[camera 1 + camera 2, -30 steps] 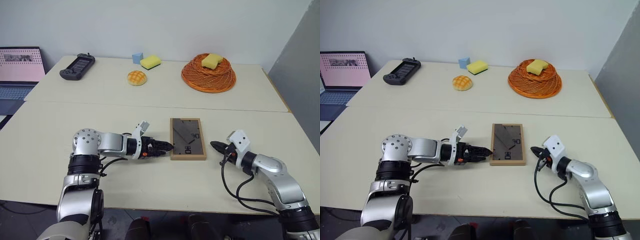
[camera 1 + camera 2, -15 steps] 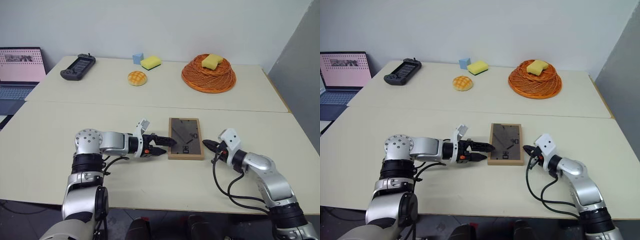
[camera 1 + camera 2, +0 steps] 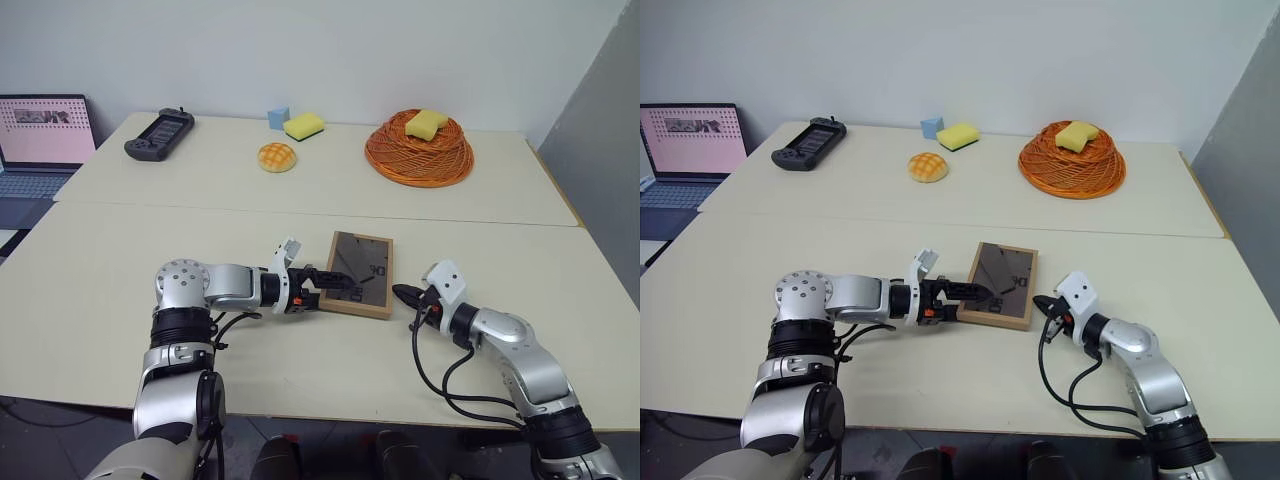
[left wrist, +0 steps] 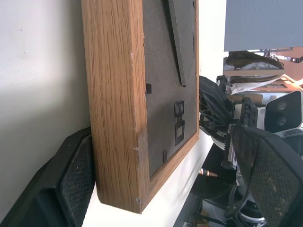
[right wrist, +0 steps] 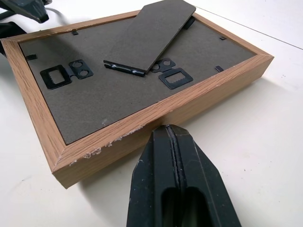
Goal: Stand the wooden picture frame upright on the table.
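The wooden picture frame (image 3: 356,273) lies back-up on the near slab of the bench (image 3: 90,260), roughly midway along its width and well in from the front edge, with the stand flap (image 5: 150,33) showing on its dark rear panel. Its long axis runs from the front edge toward the seam, skewed slightly so the far end leans to the robot's right.

The frame sits between the two arms. The left gripper (image 3: 333,287) reaches in from the left, released and spread wide, its fingers (image 4: 66,182) straddling the frame's near-left corner: one pad presses the wooden side while the other hangs over the back panel. The right gripper (image 3: 403,295) is clenched tight on nothing, its tip just beside the frame's right long edge, near the front corner. The left gripper is the closer one, already at the wood; the right looks placed to brace or push from the opposite side.

Compared with a second ago, the left gripper has opened wider, the right gripper has slid in toward the frame, and the frame has turned from square with the bench edge to its present skew.
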{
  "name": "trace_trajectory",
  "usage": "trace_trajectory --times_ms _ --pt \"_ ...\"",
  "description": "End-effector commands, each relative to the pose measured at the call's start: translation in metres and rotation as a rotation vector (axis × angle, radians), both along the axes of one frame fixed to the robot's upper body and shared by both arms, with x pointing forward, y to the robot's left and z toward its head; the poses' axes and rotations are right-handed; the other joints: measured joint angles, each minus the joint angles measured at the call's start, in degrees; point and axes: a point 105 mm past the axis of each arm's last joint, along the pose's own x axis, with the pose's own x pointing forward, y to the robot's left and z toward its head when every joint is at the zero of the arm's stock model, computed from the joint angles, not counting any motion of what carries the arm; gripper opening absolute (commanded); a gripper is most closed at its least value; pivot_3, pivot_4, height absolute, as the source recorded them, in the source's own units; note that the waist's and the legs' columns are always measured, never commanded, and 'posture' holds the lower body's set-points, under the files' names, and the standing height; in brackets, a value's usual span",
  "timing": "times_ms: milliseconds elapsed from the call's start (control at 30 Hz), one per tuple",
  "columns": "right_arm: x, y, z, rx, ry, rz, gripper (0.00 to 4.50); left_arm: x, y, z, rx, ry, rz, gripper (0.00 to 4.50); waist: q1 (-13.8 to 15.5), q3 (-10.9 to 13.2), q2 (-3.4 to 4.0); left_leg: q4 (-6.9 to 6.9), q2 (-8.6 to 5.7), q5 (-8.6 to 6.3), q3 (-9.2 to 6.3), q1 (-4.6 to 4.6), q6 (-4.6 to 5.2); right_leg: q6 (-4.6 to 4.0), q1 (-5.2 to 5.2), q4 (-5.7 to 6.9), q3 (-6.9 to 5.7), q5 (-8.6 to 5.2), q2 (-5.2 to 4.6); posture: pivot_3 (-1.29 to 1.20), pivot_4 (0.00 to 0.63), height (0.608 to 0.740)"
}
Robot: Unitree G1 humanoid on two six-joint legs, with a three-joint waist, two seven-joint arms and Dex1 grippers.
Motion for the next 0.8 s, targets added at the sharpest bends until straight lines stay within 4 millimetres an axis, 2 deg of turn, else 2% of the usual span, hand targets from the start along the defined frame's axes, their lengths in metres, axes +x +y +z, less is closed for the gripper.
trace_trajectory --times_ms 33,233,300,367,800 --pt "0.0 0.0025 0.0133 0.012 -0.051 0.013 0.0 0.0002 0.0021 -0.0043 0.017 0.019 0.007 4.47 0.0 0.0 0.0 0.0 -0.01 0.0 -0.02 0.01 0.0 0.0 0.03 -0.01 -0.01 0.0 0.0 0.0 0.15 0.74" --pt "0.0005 -0.0007 0.0128 0.009 -0.049 0.006 0.0 0.0011 0.0029 -0.0025 0.009 0.019 0.006 4.47 0.0 0.0 0.0 0.0 -0.02 0.0 -0.08 0.02 0.0 0.0 0.07 -0.02 -0.05 0.0 0.0 0.0 0.15 0.74" --pt "0.0006 -0.0009 0.0129 0.008 -0.049 0.005 0.0 0.0016 0.0026 -0.0012 0.006 0.01 0.01 4.1 0.0 0.0 0.0 -0.01 -0.02 0.0 -0.09 0.02 0.0 0.0 0.08 -0.03 -0.05 0.0 -0.01 0.0 0.15 0.74" --pt "0.0006 -0.0009 0.013 0.008 -0.049 0.005 0.0 0.0014 0.0018 0.0003 -0.002 0.003 0.007 3.92 0.0 0.0 0.0 0.0 -0.03 0.0 -0.1 0.02 0.0 0.0 0.08 -0.03 -0.06 0.0 -0.01 0.0 0.15 0.74" --pt "0.0005 -0.0007 0.0135 0.01 -0.05 0.002 0.0 0.0015 -0.0025 0.005 -0.035 -0.008 -0.001 1.53 0.0 0.0 0.0 -0.03 -0.03 0.0 -0.12 0.02 0.0 -0.03 0.07 -0.04 -0.08 -0.02 -0.01 0.0 0.15 0.74"
